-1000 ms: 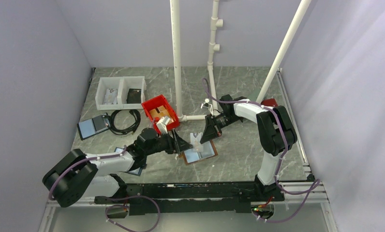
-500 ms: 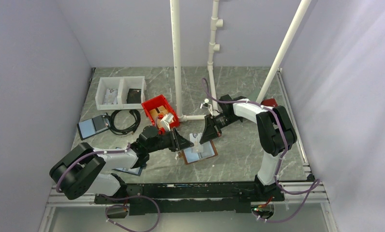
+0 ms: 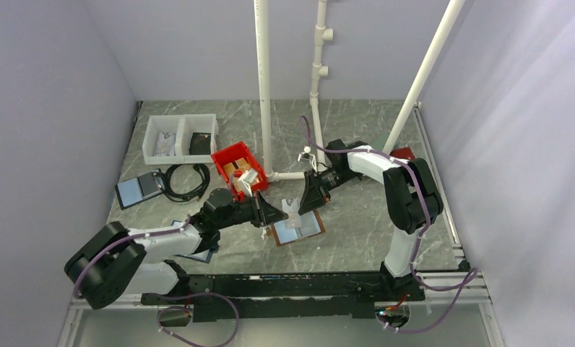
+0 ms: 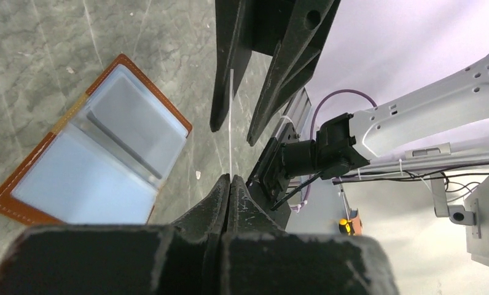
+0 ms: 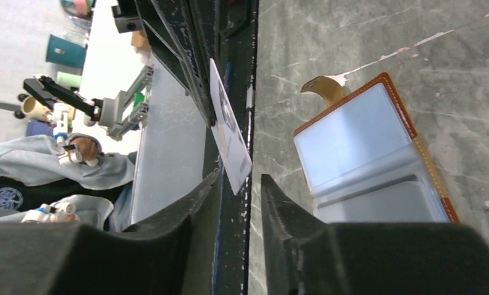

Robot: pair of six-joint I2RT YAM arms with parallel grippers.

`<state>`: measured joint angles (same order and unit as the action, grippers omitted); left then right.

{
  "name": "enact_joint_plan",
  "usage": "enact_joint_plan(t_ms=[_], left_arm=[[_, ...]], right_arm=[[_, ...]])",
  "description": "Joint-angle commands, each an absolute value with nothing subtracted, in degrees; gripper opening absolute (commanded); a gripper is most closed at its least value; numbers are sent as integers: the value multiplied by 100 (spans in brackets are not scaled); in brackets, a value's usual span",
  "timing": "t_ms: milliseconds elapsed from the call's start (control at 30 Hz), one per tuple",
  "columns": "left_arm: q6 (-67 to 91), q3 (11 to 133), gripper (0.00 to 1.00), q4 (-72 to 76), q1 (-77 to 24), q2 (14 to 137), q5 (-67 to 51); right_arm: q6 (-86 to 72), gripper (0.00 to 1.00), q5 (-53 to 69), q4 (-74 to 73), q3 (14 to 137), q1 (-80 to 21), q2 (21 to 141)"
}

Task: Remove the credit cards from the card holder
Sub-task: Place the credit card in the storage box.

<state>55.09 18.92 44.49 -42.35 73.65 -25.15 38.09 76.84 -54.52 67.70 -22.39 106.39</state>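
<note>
Overhead, lying open on the grey marbled table (image 3: 357,130), lilac walls (image 3: 53,108) around: brown-rimmed card holder (image 3: 297,229), blue-grey panels up, long axis running left-right, slightly tilted. Left wrist: pinching a thin card (image 4: 231,123) tight in the left gripper (image 4: 230,181). Right wrist: flanking that card with the right gripper (image 5: 239,178), jaws apart.

Marble table (image 3: 357,123): card holder (image 3: 300,230), red bin (image 3: 230,150), white tray (image 3: 178,160), blue folder (image 3: 137,190)

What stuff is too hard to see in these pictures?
- Card face: edge-on in the left wrist view; tilted and blurry in the right wrist view.
- Card holder pockets: cloudy plastic hides whether cards remain; the right gripper covers its lower edge.
- White bin contents: too small in the top view.
</note>
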Motion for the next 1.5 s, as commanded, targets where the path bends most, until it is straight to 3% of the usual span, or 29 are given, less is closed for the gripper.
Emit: enact_joint_plan(t_ms=[0, 133, 300, 500, 767, 1000, 1467], left_arm=[[5154, 1909, 0, 3201, -4087, 6611, -2304], [4854, 2280, 0, 881, -3696, 5569, -1960], [4258, 2971, 0, -1617, -2835, 4581, -1583], [3245, 4310, 0, -3427, -1916, 4602, -890], [1367, 6148, 0, -4088, -270, 6469, -972], [446, 6851, 0, -3183, 1150, 7580, -2042], [-255, 9122, 0, -3110, 1923, 10063, -1704]], right_arm=[[3953, 36, 7311, -5510, 7039, -2268, 10259], [3313, 45, 6505, -4821, 6827, -2254, 9698], [3131, 48, 5598, -4599, 6736, -2250, 9190], [3165, 49, 5268, -4593, 6721, -2232, 8854], [3324, 49, 5468, -4856, 6784, -2230, 8854], [3323, 49, 5482, -4856, 6752, -2228, 8828], [3367, 49, 5535, -4855, 6687, -2231, 8807]])
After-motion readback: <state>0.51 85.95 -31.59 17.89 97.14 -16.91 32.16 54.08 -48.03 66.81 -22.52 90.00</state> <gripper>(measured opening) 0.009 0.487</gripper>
